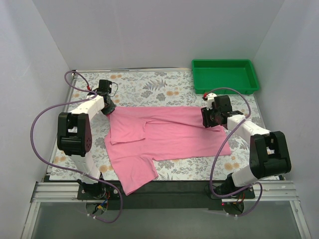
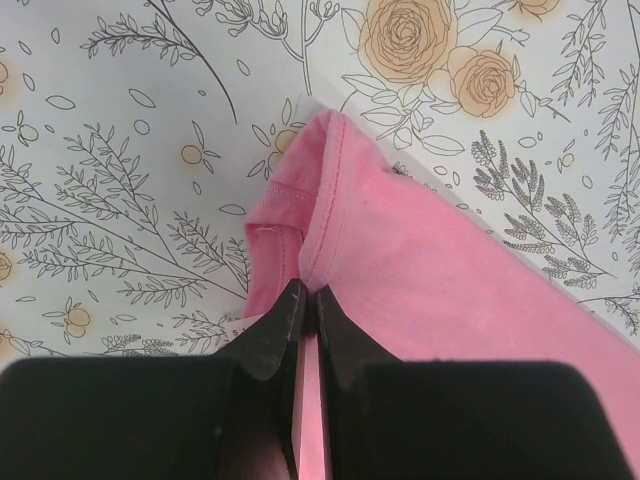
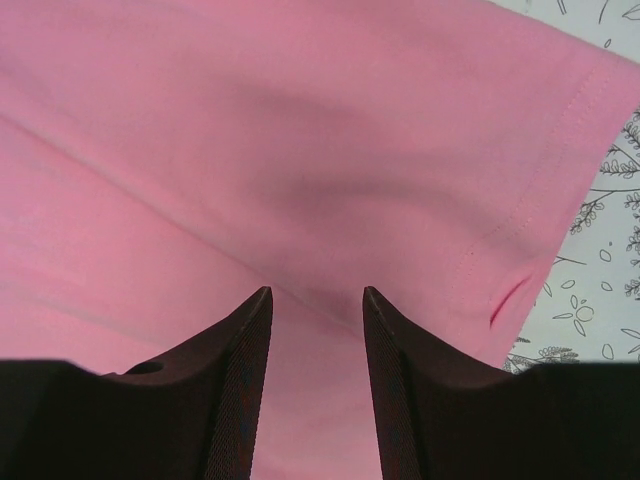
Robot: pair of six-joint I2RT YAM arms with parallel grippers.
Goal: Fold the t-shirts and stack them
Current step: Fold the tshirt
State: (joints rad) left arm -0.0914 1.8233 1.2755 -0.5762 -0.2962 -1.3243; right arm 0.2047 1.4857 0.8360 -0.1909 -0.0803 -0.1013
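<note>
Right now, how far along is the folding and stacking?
Barely started. Done: one flap of the pink t-shirt lies folded over near its left end. In hand: the left fingers are shut on a hemmed corner; the right fingers stand open over the opposite edge. Left: most folds and stacking; a sleeve sprawls toward the near edge.

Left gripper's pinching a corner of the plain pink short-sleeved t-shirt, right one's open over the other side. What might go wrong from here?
The left gripper pinches only a thin hemmed edge of the plain pink short-sleeved t-shirt, which may slip out on lifting. The right gripper stands open over flat fabric, so closing may catch nothing or an extra layer. The near sleeve lies over the black strip at the table's front and may drag the fold askew.
</note>
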